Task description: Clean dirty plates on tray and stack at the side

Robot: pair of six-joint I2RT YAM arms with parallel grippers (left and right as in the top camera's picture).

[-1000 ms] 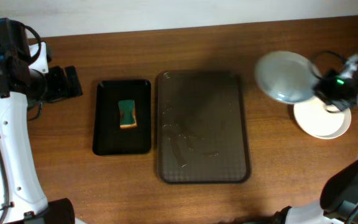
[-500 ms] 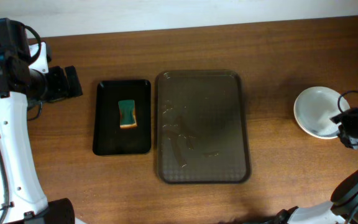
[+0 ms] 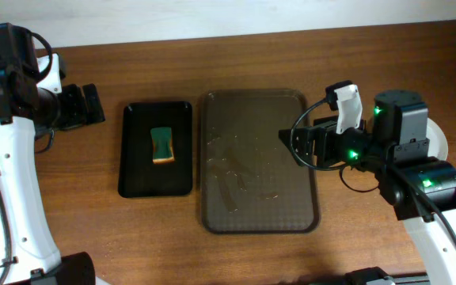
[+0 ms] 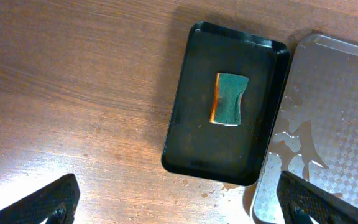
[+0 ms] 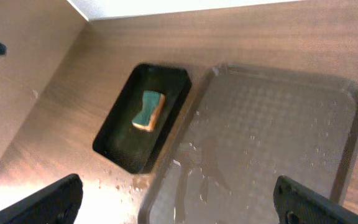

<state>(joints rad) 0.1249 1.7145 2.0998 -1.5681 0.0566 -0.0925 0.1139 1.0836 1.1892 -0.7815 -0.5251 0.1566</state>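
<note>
Your right gripper [image 5: 176, 182] hangs above the tray [image 3: 252, 111], which lies in the middle of the table [image 3: 355, 63] and carries wet streaks; its fingers [image 5: 55, 196] stand far apart in the wrist view and grip nothing; from overhead the right arm [image 3: 402, 150] reaches in from the right edge and over the tray's right rim, green lights glowing on it; of the plates [image 3: 442, 142] you can see only a white sliver near the table's right edge, mostly hidden by that arm, and how many lie there cannot be told; your left gripper [image 3: 84, 104] sits toward the far left corner, its claw spread wide and empty in its own wrist view; the small black tray [image 3: 137, 178] lies just beside the large tray's left rim, with a green sponge [image 3: 162, 145], orange on one face, resting at its middle
</note>
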